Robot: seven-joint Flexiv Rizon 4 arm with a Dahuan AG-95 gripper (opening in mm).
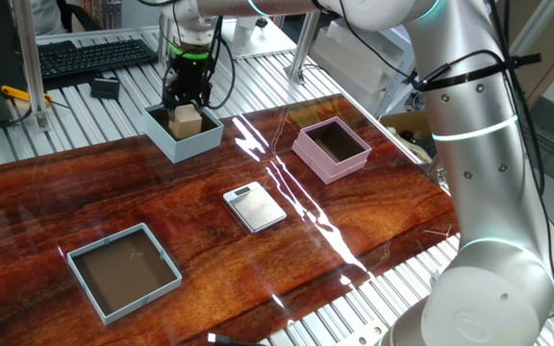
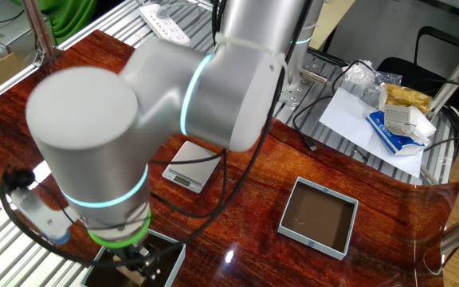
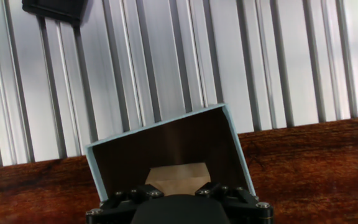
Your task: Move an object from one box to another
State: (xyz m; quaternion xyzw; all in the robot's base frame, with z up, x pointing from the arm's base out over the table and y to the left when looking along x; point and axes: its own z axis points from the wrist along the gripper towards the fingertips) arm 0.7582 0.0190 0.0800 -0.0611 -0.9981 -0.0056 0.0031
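Observation:
The small tan wooden cube [image 1: 187, 120] is in the pale blue box [image 1: 198, 142] at the back left of the wooden table. My gripper [image 1: 187, 102] is lowered into that box, with a finger at each side of the cube's top. In the hand view the cube [image 3: 178, 174] lies right between the black jaws, which meet its two sides, inside the box [image 3: 98, 168] with its dark brown floor. The cube is held high in the box. The pink box [image 1: 330, 165] stands empty to the right. The other fixed view shows mostly my arm.
A flat silver scale [image 1: 254, 207] lies mid-table and also shows in the other fixed view [image 2: 191, 168]. A shallower blue-grey tray [image 1: 123, 272] stands front left. A keyboard [image 1: 94, 55] and a small black item [image 1: 105, 87] lie on the slatted metal behind the pale blue box.

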